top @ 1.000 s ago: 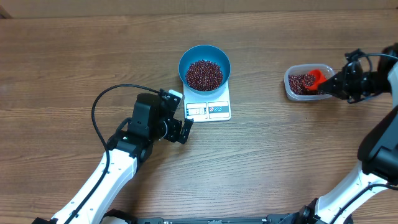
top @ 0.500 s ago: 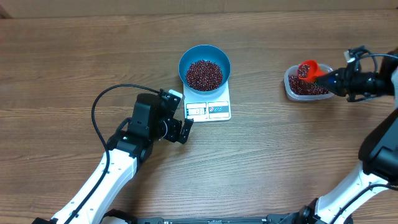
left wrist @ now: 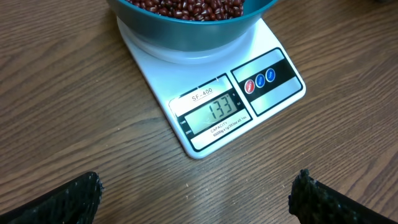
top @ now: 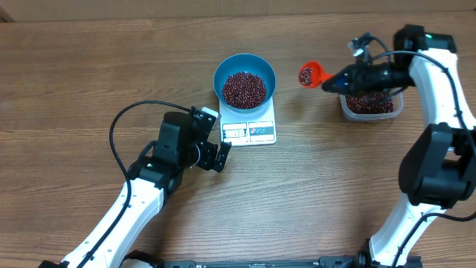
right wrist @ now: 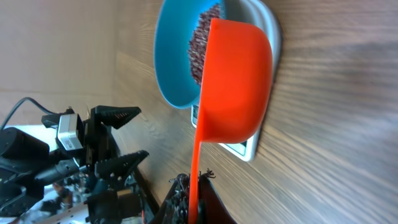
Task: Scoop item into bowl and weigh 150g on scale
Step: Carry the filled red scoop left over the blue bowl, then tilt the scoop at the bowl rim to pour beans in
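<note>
The blue bowl (top: 245,82) stands on the white scale (top: 249,128) and holds a heap of dark red-brown beans (top: 245,88). In the left wrist view the scale (left wrist: 214,112) shows 133 on its display. My left gripper (top: 216,152) is open just off the scale's front left corner, with only bare wood between its fingers (left wrist: 196,199). My right gripper (top: 336,80) is shut on the handle of an orange scoop (top: 309,75). The scoop carries a few beans and hangs in the air to the right of the bowl. From the right wrist, the scoop (right wrist: 236,81) covers part of the bowl (right wrist: 177,56).
A clear plastic tub (top: 370,106) of more beans stands at the right, under my right arm. A black cable (top: 123,119) loops from the left arm over the table. Bare wood lies between the scale and the tub.
My right gripper has lifted the orange scoop out of the clear tub and carried it left, towards the bowl. The left arm has not moved.
</note>
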Action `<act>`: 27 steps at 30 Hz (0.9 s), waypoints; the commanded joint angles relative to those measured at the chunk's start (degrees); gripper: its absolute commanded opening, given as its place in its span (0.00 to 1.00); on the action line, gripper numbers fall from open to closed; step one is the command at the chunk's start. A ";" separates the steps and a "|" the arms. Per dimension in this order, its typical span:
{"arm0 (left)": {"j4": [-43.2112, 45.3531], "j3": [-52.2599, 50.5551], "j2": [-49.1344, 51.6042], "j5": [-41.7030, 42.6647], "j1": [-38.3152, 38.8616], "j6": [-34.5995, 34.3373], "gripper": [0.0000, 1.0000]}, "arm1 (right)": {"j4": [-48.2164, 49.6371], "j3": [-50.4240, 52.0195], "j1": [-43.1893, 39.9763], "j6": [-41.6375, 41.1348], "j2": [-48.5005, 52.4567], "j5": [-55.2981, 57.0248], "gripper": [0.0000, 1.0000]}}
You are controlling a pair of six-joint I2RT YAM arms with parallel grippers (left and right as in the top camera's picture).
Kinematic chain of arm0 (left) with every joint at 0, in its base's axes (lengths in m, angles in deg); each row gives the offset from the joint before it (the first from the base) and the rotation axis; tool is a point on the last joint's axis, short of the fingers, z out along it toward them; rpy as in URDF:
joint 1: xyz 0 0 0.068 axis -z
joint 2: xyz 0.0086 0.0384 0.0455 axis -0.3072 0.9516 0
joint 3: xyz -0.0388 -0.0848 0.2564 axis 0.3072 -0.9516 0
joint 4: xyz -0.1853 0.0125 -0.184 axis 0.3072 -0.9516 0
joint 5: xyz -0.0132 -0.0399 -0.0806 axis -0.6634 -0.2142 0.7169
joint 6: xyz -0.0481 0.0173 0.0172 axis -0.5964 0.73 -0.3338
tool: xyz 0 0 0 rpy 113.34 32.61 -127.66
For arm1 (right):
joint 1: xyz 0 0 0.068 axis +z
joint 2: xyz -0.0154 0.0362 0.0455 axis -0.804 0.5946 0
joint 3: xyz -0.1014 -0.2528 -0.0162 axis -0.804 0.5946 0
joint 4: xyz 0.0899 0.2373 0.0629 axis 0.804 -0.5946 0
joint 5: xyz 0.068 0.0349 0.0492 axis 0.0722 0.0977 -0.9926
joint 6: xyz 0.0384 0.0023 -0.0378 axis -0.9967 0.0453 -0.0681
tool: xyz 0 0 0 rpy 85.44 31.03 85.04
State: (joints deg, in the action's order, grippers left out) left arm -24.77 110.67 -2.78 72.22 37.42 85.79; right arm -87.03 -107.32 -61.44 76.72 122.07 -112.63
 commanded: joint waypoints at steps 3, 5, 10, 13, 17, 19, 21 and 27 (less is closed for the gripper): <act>0.22 -0.22 0.35 -0.33 0.09 -0.57 1.00 | 3.41 -5.70 7.26 -7.98 -2.25 5.79 0.04; 0.24 -0.22 0.35 -0.33 0.09 -0.57 1.00 | 6.25 -6.29 11.30 -10.97 -2.25 8.20 0.04; 0.22 -0.22 0.35 -0.33 0.09 -0.57 1.00 | 11.54 -6.29 18.58 -15.56 -2.25 17.86 0.04; 0.24 -0.22 0.35 -0.33 0.09 -0.57 0.99 | 14.01 -6.29 21.46 -17.90 -2.34 23.63 0.04; 0.24 -0.22 0.35 -0.33 0.09 -0.57 0.99 | 14.93 -6.32 22.86 -18.12 -2.82 26.82 0.04; 0.24 -0.22 0.35 -0.33 0.09 -0.57 1.00 | 15.21 -6.36 23.54 -18.08 -3.26 29.11 0.04; 0.24 -0.22 0.35 -0.33 0.09 -0.57 1.00 | 15.10 -7.06 24.13 -18.03 -3.48 30.38 0.04; 0.24 -0.22 0.35 -0.33 0.11 -0.57 1.00 | 14.43 -10.58 24.83 -18.05 -3.48 32.28 0.04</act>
State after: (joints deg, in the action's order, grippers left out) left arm -24.77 110.67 -2.80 72.22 37.42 85.79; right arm -72.52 -115.26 -37.05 59.06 121.76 -82.25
